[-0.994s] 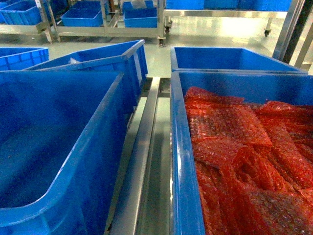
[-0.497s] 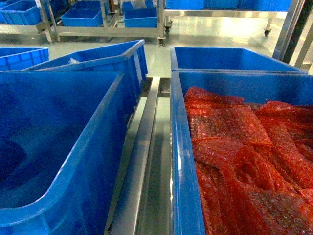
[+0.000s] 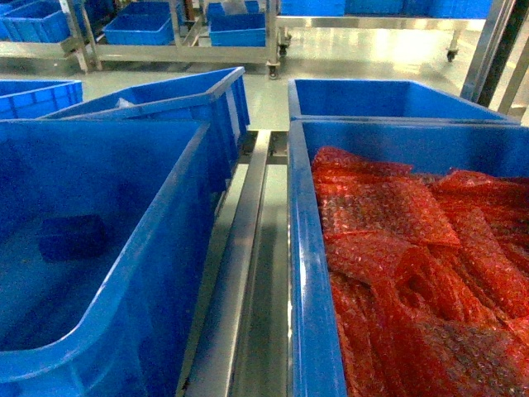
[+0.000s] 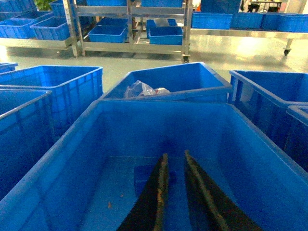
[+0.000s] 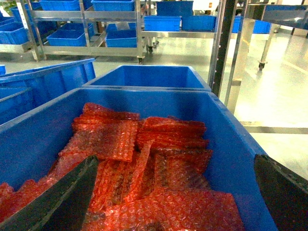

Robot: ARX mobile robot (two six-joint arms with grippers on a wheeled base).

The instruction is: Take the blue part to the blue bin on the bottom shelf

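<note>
Since a second ago, blue part (image 3: 72, 237) now lying on floor of blue bin (image 3: 178, 207), toward back wall. Left hand (image 4: 173, 166) short of it, nearly closed, empty. Lift straight clear of rim. Right hand (image 5: 175, 202) wide, empty.

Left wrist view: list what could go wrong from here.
1. The left gripper points into the blue bin toward the blue part; dipping lower might knock or re-catch the part.
2. Pulling out askew could clip the bin's rim.
3. The right gripper hangs open over the red bubble wrap; a drop could snag a sheet.
</note>
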